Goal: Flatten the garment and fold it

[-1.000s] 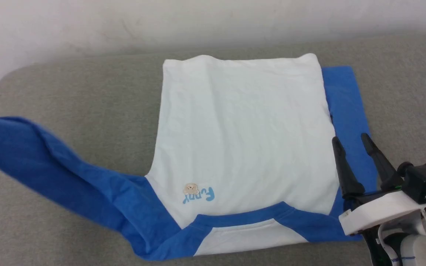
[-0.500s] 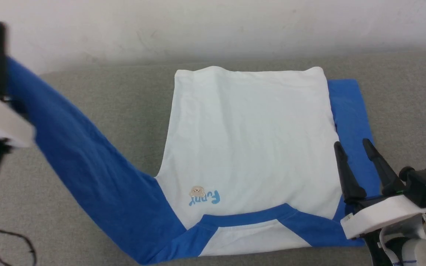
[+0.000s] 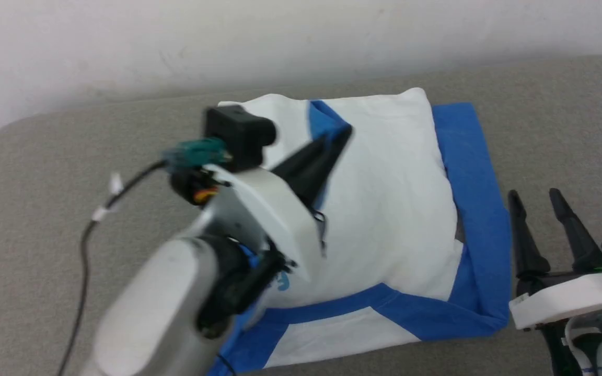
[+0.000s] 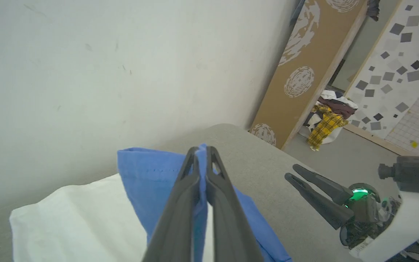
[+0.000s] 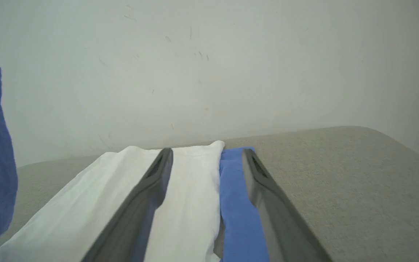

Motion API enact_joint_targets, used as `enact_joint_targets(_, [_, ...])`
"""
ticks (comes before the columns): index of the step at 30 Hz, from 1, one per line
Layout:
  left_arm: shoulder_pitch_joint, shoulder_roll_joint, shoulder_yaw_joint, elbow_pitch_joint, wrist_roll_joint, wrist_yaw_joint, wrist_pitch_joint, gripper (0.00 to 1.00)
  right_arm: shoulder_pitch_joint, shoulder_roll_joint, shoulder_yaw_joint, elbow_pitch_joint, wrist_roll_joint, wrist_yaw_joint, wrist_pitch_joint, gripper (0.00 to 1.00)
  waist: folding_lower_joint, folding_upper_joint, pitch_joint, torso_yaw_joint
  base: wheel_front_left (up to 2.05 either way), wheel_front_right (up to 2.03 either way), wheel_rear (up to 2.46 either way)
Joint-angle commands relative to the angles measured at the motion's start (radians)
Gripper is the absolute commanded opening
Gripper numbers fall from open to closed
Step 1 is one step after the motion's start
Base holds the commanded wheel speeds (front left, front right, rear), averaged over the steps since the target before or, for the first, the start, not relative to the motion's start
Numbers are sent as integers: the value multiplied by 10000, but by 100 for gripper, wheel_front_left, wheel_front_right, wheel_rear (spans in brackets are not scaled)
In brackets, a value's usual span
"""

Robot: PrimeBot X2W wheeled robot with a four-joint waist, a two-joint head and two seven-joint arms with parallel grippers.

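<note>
Grey padded surface point(image 3: 45, 172) bearing the garment point(image 3: 400, 209), its white body flat beneath the left gripper point(image 3: 344, 134). Left sleeve point(image 3: 322, 117), a second ago trailing outward, now crosses the body, pinched between that gripper's closed fingers: sleeve fold under way, not yet laid. Right gripper point(image 3: 535, 196) spread, empty, beside the right edge. Left forearm point(image 3: 165, 303) hides the sleeve's run to the shoulder

**Layout about the garment.** The garment point(image 3: 384, 209) lies on a padded surface point(image 3: 71, 156), with a wall point(image 3: 280, 42) behind it. The left gripper point(image 3: 344, 134) hangs over the garment's middle, one sleeve point(image 3: 322, 117) pinched between its fingers and lying across the body. The other sleeve point(image 3: 468, 172) lies along the garment's right edge. The right gripper point(image 3: 534, 194) sits just right of that edge, toward the front.
</note>
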Motion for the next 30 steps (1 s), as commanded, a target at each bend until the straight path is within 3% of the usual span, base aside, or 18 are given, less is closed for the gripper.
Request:
enact_joint_targets(1, [-117,-242,-242,274,110,-114,-129,0,25,24,-120,-96,-51,-11,55,100,0,-1,121,-287,0,0,0])
enact_joint_targets(8, [3,-1530,-1613,2253,96,-615,-645,0,214,24,-556,-586,-131,-11,314,100,0,-1,527,-1023,0,0,0])
enact_joint_targets(16, [-237,-2042,-2885,4720,429,-1156,-1142,0,110,24,-337,-558,94,-11,254,100,0,-1,1162,-1740,0,0,0])
enact_joint_targets(24, [-756,-2198,-3640,7081,829,-1213,-2160,0,-173,24,69,-240,290,-11,23,100,0,-1,1611,-2204,0,0,0])
enact_joint_targets(27, [-875,-2214,-3731,7498,411,-1325,-2464,100,-221,24,171,-115,304,-11,-10,100,0,-1,1623,-2241,0,0,0])
enact_joint_targets(30, [-1008,-2217,-3726,7225,-327,-1368,-2840,100,-191,24,103,-54,268,-11,-24,100,0,-1,1554,-2098,0,0,0])
